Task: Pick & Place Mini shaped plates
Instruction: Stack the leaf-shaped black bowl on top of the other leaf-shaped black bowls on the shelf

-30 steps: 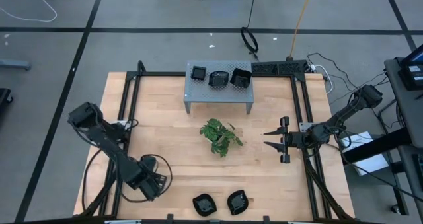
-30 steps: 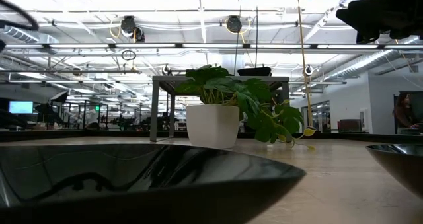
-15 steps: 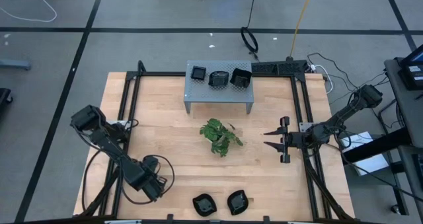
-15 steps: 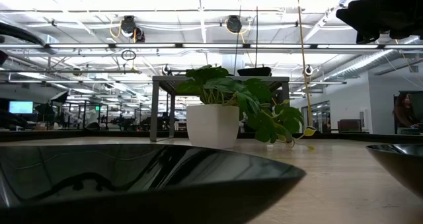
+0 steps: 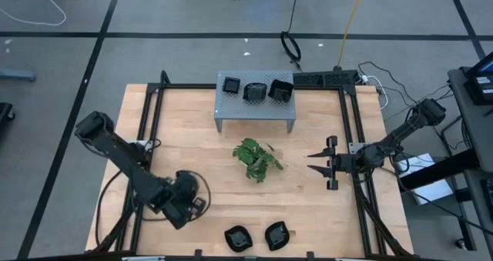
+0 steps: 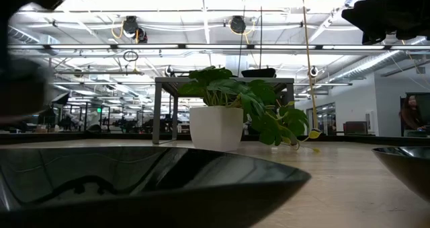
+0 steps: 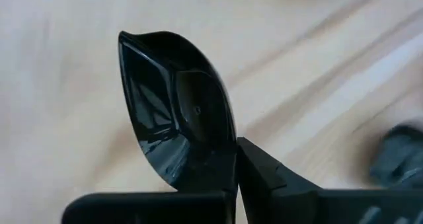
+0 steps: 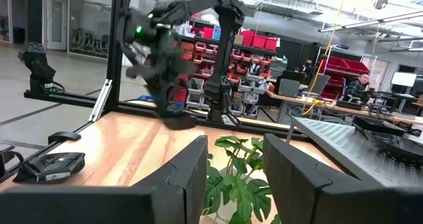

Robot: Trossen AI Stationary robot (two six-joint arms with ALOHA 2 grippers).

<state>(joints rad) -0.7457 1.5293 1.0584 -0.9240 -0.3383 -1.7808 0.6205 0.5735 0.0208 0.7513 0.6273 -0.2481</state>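
Black and glossy, a small wavy-rimmed plate (image 7: 175, 105) sat clamped by its edge between the closed fingers of the left gripper (image 7: 236, 161), tipped up on its side over the wooden table (image 5: 192, 149). From above, that gripper (image 5: 185, 202) hung over the near left part of the tabletop, well apart from everything else.

Just to its right along the near edge, two more black plates (image 5: 239, 239) (image 5: 277, 235) lay side by side on the wood; the level camera saw their rims (image 6: 154, 181) (image 6: 406, 167) close up.

Near the middle of the table stood a green leafy plant in a white pot. Beyond it, at the far edge, stood a grey perforated metal stand (image 5: 254, 107) carrying three further black plates in a row: a small square one (image 5: 230, 85), a roundish one (image 5: 253, 92) and a larger square one (image 5: 280, 91).

The right gripper (image 5: 317, 162) waited above the right side of the table, level with the plant, its fingers (image 8: 185, 168) parted with nothing between them. A person sat at a desk in the room behind (image 8: 360, 86).
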